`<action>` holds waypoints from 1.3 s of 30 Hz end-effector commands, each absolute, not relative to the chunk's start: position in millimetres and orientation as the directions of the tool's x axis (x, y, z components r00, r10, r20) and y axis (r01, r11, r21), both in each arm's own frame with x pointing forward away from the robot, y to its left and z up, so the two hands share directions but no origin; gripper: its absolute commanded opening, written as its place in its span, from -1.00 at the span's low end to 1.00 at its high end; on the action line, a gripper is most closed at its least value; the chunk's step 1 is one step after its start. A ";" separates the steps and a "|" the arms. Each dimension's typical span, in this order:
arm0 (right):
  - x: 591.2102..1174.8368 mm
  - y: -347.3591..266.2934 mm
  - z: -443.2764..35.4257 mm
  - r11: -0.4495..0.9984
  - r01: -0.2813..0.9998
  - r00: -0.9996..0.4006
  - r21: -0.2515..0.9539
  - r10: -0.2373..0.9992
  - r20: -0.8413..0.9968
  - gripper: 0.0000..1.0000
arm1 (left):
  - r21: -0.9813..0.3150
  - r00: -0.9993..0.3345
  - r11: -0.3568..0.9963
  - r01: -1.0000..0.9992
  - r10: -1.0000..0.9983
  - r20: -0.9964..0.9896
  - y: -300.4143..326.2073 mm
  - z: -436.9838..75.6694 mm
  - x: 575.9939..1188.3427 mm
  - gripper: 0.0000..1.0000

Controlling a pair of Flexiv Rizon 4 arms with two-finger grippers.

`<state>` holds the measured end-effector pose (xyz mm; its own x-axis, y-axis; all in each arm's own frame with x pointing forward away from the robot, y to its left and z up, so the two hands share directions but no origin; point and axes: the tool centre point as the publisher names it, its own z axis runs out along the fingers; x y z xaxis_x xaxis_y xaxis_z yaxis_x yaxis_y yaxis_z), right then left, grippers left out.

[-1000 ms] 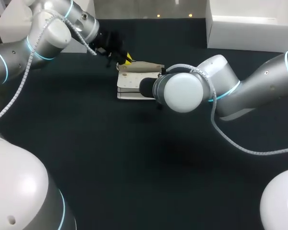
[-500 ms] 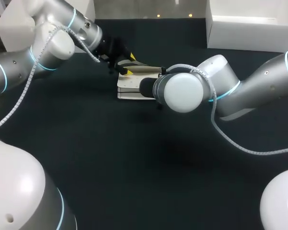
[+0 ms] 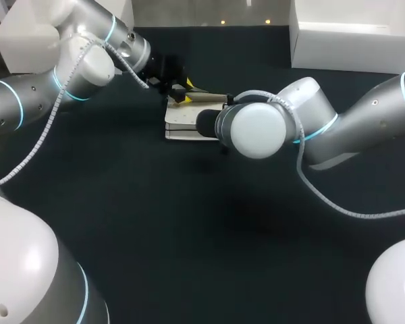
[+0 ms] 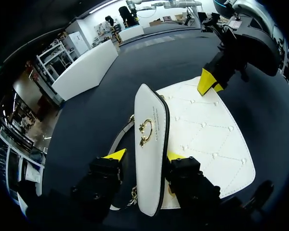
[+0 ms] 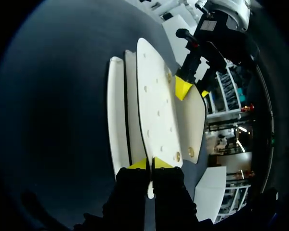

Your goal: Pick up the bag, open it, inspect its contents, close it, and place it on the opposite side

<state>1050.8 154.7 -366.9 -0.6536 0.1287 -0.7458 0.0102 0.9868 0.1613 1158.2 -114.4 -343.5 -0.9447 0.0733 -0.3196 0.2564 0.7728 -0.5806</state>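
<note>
A: Well, what's on the table (image 3: 189, 236)?

B: The left arm (image 3: 67, 74) and right arm (image 3: 351, 128) meet over a white bag (image 3: 185, 121). It lies flat, far and just left of the middle.

A: And the right gripper (image 5: 151, 163)?

B: Clamped on the bag's right edge, both fingers pinching a thin panel.

A: The left gripper (image 4: 144, 155)?

B: Its fingers are spread either side of the raised flap (image 4: 151, 192) at the far left corner. One tip touches it and the other stands just apart. A gold clasp (image 4: 145, 131) sits on the flap.

Dark table (image 3: 189, 236) (white box (image 3: 354, 37) at far corner)
</note>
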 end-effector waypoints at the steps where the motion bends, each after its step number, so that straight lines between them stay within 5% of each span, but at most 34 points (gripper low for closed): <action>1: 1050.2 154.2 -368.0 0.986 0.009 -0.650 0.164 0.130 -0.749 -1.00 | -0.586 -0.950 0.770 0.252 0.082 -0.300 -116.7 -348.6 1170.8 -0.07; 7: 1050.2 154.2 -368.0 0.986 0.009 -0.650 0.164 0.130 -0.749 -1.00 | -0.586 -0.955 0.774 0.240 0.079 -0.287 -116.4 -349.9 1174.4 -0.30; 10: 1050.2 154.2 -368.0 0.986 0.009 -0.650 0.164 0.130 -0.749 -1.00 | -0.589 -0.959 0.776 0.225 0.070 -0.274 -115.8 -350.7 1177.0 -1.00; 27: 1050.2 154.2 -368.0 0.986 0.009 -0.650 0.164 0.130 -0.749 -1.00 | -0.643 -0.984 0.750 0.155 0.057 -0.171 -111.6 -345.2 1191.9 -1.00; 29: 1049.9 154.3 -366.6 0.987 0.005 -0.652 0.160 0.125 -0.748 -0.76 | -0.644 -0.984 0.749 0.154 0.059 -0.167 -112.3 -342.8 1192.9 -1.00; 31: 1049.8 154.3 -363.6 0.989 0.008 -0.654 0.148 0.117 -0.747 -0.15 | -0.645 -0.984 0.748 0.154 0.060 -0.166 -112.5 -339.2 1193.5 -1.00; 32: 1049.8 154.0 -361.6 0.989 0.009 -0.655 0.144 0.115 -0.746 1.00 | -0.645 -0.984 0.748 0.154 0.059 -0.167 -112.5 -336.9 1193.6 -1.00; 39: 1048.5 148.0 -332.9 0.993 0.044 -0.671 0.108 0.109 -0.734 1.00 | -0.642 -0.982 0.750 0.160 0.052 -0.183 -109.8 -313.1 1191.1 -1.00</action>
